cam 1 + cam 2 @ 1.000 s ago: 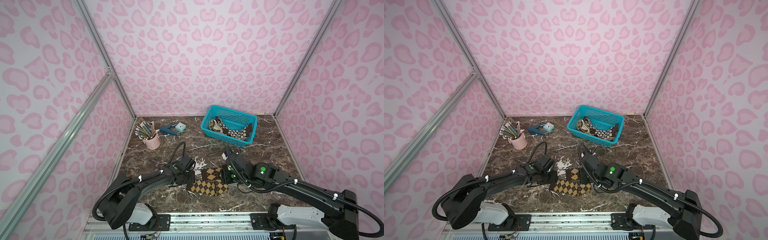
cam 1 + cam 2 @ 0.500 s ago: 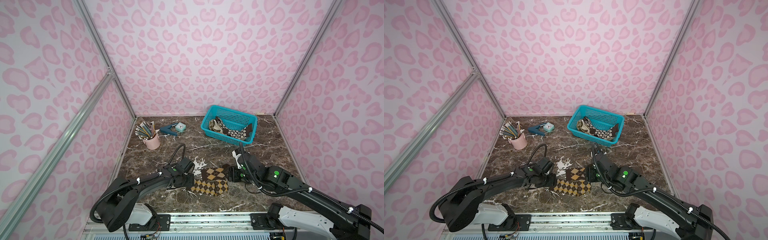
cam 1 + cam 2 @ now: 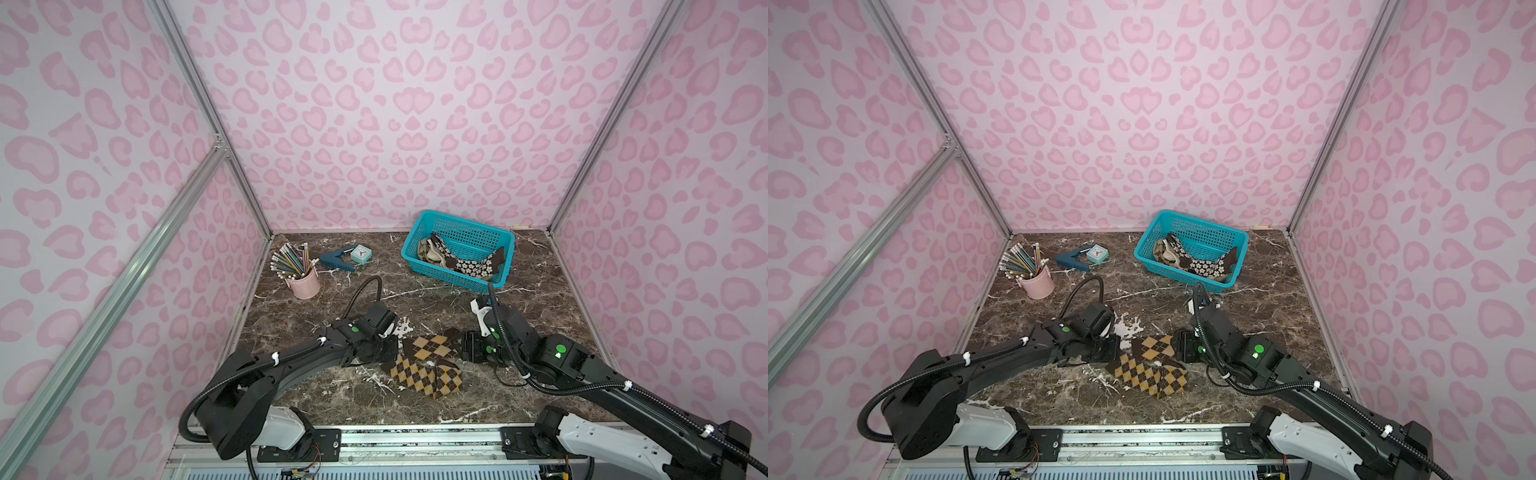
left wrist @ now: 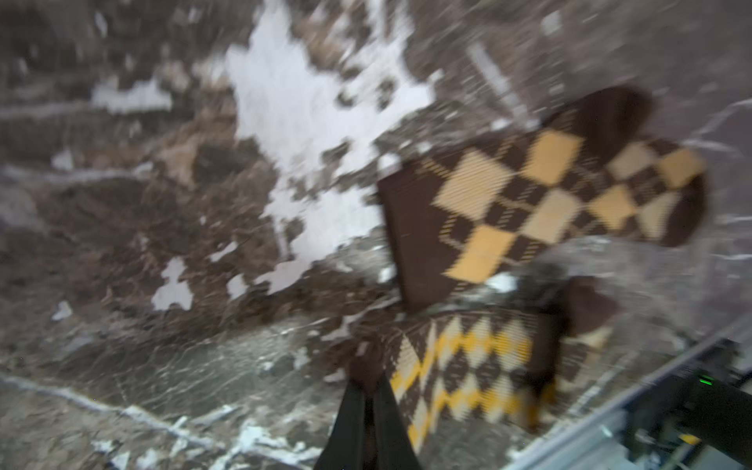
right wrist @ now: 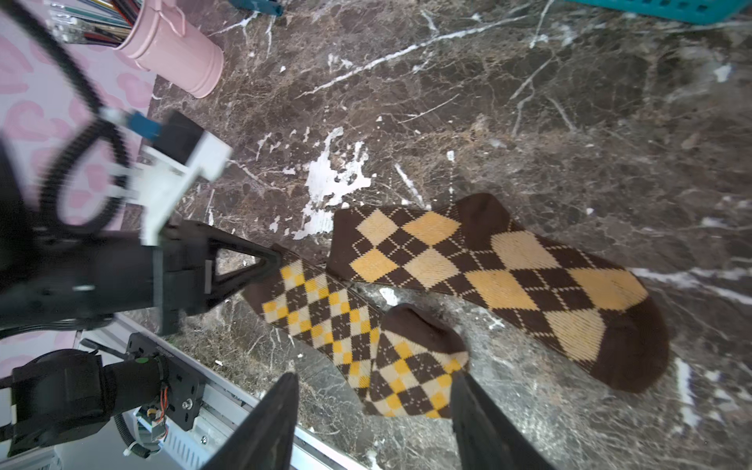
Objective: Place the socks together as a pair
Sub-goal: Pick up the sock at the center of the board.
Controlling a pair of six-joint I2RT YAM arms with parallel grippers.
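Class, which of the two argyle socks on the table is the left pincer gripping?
The small-diamond sock, pinched at its cuff by the left pincer; not the large-diamond sock.

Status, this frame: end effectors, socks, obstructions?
Left end effector shut on small-diamond argyle sock, at cuff. Right end effector open, empty, by the toe ends. Large-diamond argyle sock alongside, cuffs touching. Teal basket far off.

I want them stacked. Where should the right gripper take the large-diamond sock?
I'd pinch the dark toe end of the large-diamond sock from above: it lies flat, toe nearest the open right gripper; the left gripper is shut on the small-diamond sock.
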